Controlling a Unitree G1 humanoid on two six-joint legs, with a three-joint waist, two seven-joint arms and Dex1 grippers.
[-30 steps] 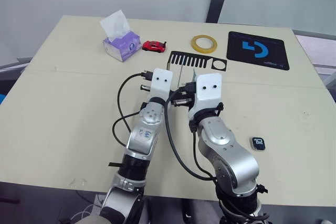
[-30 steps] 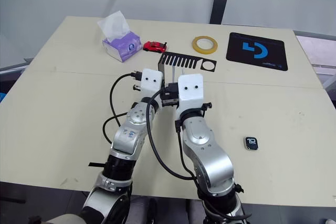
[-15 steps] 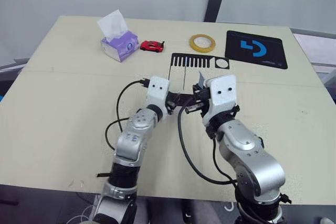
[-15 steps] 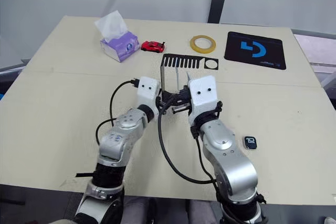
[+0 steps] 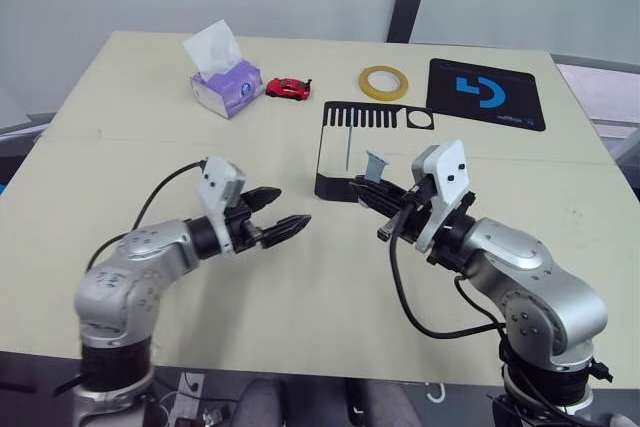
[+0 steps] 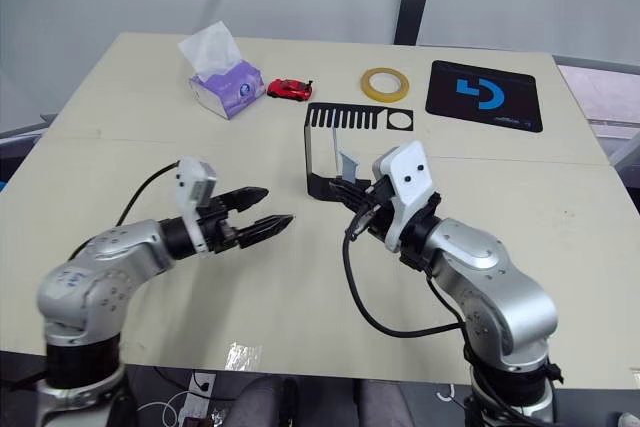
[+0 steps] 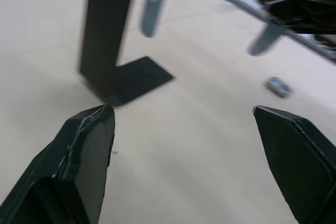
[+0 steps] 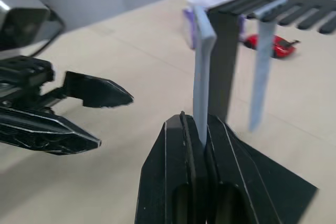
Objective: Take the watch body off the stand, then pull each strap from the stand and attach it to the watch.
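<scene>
Beside stand, my right gripper pinches strap upright; my left gripper spread, empty; second strap hangs from comb.

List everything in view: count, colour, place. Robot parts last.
table: 1, beige, under everything.
tissue box: 1, purple with white tissue, far left.
toy car: 1, red, beside the tissue box.
tape roll: 1, yellow, far centre.
mat: 1, black with blue logo, far right.
stand: 1, black, table centre.
straps: 2, pale grey-blue; one hangs from the stand's top plate, the other strap is pinched in the right gripper.
watch body: 1, small, lying on the table.
left gripper: black, open, left of the stand.
right gripper: black, shut on a strap.
</scene>
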